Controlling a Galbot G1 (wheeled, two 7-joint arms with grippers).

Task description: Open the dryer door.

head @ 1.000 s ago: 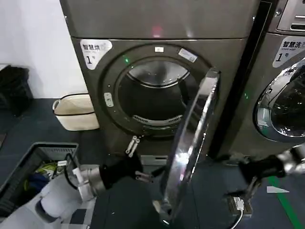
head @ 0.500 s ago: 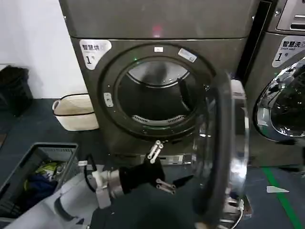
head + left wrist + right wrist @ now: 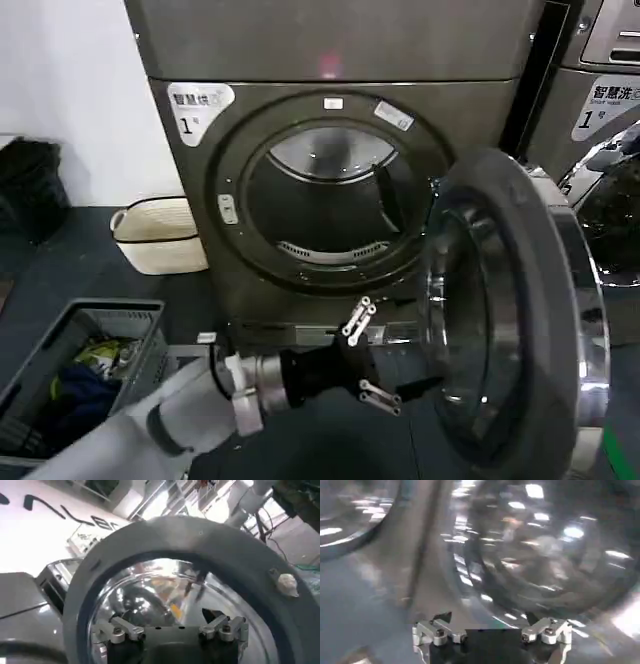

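Note:
The dryer door [image 3: 530, 260] stands swung wide to the right of the dark drum opening [image 3: 330, 210], its pale grey inner face and domed glass turned toward me. My left gripper [image 3: 370, 358] hovers low in front of the machine, just left of the door's inner face, open and holding nothing. In the left wrist view the door's grey ring [image 3: 150, 535] arcs around the glass beyond my open left gripper [image 3: 171, 626]. My right gripper [image 3: 491, 626] is open close to a shiny chrome rim and dark domed glass [image 3: 545, 545]; which door that is I cannot tell.
A cream laundry basket [image 3: 155, 235] sits on the floor left of the dryer. A grey crate [image 3: 40, 350] with clothes is at the near left. A second machine [image 3: 600, 120] with its own chrome-ringed door stands right of the open door.
The door has swung further right, from edge-on to showing its inner face. My left gripper has followed it rightward. The right arm has passed out of sight in the head view.

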